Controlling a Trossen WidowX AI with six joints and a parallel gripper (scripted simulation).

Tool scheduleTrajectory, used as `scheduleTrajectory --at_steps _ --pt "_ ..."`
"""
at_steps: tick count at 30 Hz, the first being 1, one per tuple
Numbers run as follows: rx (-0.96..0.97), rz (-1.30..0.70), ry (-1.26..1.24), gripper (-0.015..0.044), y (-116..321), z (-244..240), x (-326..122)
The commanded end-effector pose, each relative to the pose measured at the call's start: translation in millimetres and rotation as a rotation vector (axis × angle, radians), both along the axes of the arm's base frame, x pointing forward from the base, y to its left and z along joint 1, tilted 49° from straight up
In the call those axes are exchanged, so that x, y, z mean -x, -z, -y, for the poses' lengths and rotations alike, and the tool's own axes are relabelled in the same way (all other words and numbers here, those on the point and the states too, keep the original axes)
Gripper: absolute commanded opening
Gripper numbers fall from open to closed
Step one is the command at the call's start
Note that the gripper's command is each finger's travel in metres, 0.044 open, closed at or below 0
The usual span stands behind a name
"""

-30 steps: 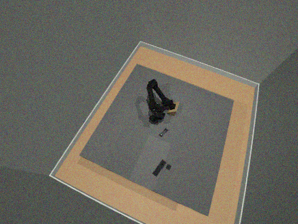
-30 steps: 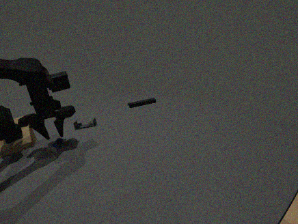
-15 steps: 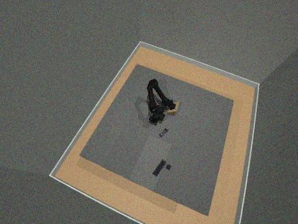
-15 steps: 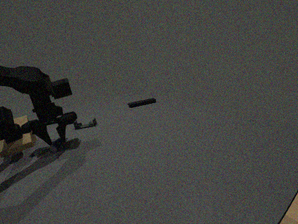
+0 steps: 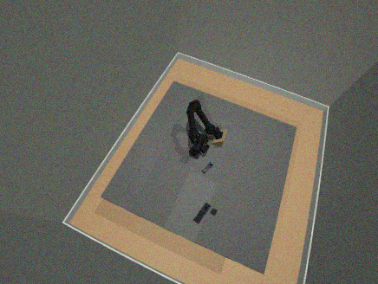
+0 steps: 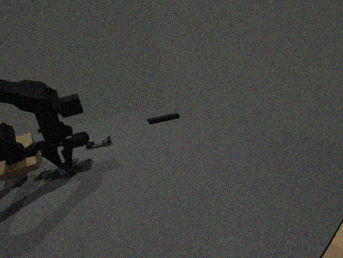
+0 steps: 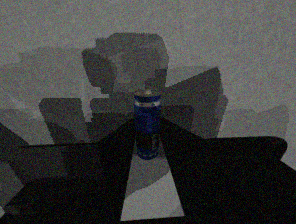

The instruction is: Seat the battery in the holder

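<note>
The blue battery [image 7: 147, 111] shows between the fingertips in the wrist view, its metal terminal end towards the top of the picture. My gripper [image 7: 147, 121] [image 6: 69, 171] is closed in on it, with a dark finger against each side, low at the mat in the exterior view. The fingers partly cover the battery's lower half, and I cannot make it out in the top and exterior views. The small holder [image 5: 207, 168] [image 6: 99, 145] lies on the mat just beyond the gripper, with a raised part at each end. It is apart from the gripper and no battery shows in it.
A long dark block [image 5: 202, 213] [image 6: 163, 119] lies farther out, with a small dark square block [image 5: 213, 211] beside it in the top view. A wooden piece [image 5: 224, 135] [image 6: 26, 138] is beside the arm. The grey mat [image 5: 143, 173] has a wooden border [image 5: 299, 173].
</note>
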State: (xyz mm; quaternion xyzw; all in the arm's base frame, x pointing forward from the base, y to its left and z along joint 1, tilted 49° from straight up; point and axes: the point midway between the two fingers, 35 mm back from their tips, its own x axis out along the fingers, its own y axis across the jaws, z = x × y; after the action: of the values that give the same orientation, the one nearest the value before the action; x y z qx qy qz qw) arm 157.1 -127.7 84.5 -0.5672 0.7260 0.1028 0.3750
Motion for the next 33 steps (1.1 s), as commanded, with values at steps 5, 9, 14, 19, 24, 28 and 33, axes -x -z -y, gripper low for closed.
scheduleTrajectory --at_steps 5,9,14,19,24,28,33 --pt "0.003 -0.008 -0.004 0.0079 1.1 0.5 1.4" --pt "0.001 -0.008 -0.004 0.0079 -0.9 -2.3 0.7" --pt "-0.005 -0.008 -0.005 0.0079 -17.5 -23.0 -2.5" --pt "0.0 -0.009 -0.004 0.0079 -31.4 -37.2 -2.7" --pt "-0.009 -0.064 -0.054 0.0079 -30.1 -41.0 -10.0" --pt "-0.034 -0.209 -0.188 0.0079 -24.9 -52.0 -29.4" --pt "-0.058 -0.389 -0.352 0.0079 -16.9 -65.9 -53.5"
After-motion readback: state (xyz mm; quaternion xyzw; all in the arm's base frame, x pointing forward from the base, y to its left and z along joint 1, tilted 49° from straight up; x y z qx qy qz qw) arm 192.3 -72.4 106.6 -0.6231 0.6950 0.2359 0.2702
